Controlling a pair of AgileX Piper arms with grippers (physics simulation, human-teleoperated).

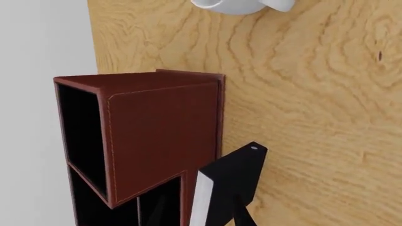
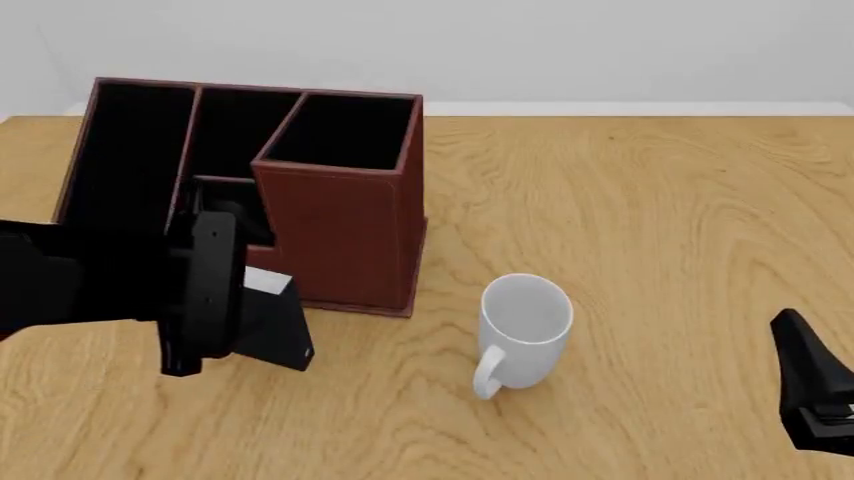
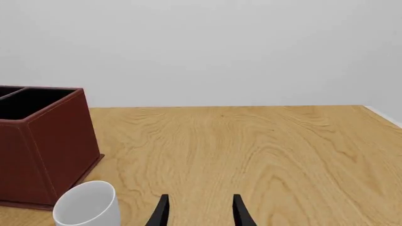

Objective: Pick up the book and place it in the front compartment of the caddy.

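Observation:
The black book [image 2: 276,328] with its light page edge [image 1: 202,200] stands on the table between my left gripper's open fingers, just in front of the caddy's low front section. The gripper's jaws are open around the book [image 1: 234,181], and one finger [image 1: 243,217] crosses its cover. The reddish-brown caddy [image 2: 340,235] stands at the back left, its tall section nearest the book. It also shows in the left wrist view [image 1: 163,127] and the right wrist view [image 3: 44,141]. My right gripper [image 3: 201,212] is open and empty, low at the front right [image 2: 807,395].
A white mug [image 2: 523,322] stands upright on the wooden table [image 2: 667,220], right of the caddy, handle toward the front. It shows in the right wrist view [image 3: 88,205] and at the edge of the left wrist view [image 1: 242,4].

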